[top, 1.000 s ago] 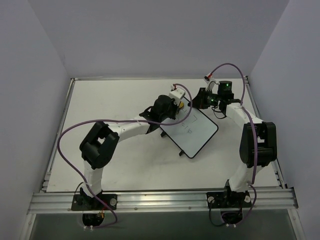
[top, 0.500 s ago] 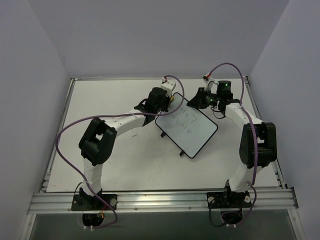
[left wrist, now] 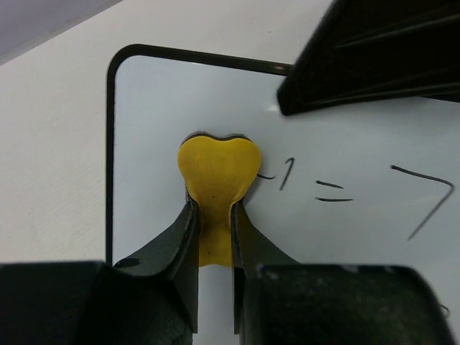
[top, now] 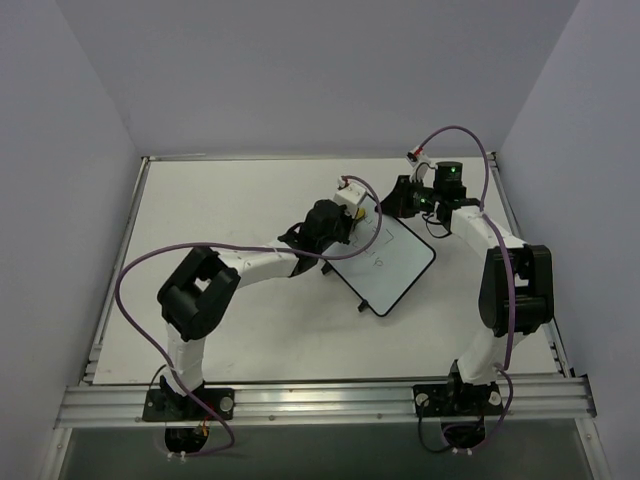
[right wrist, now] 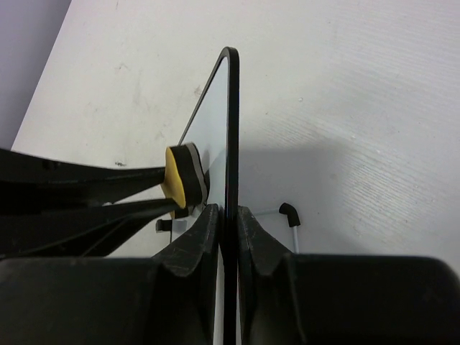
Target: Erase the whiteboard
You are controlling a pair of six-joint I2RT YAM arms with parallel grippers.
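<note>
Eraser (left wrist: 218, 172), yellow and heart-shaped, against the glossy black-rimmed whiteboard (left wrist: 345, 237).

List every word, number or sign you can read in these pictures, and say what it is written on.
"1 = 7": handwritten on the whiteboard, left wrist view; a stroke before the 1 runs up to the yellow eraser.
Top view: the writing on the board is too small to read.
No labels or brands can be read.

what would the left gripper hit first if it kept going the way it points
The whiteboard. The left gripper holds an eraser that looks pressed on the board's face, so there seems to be no gap, though depth is hard to judge.
</note>
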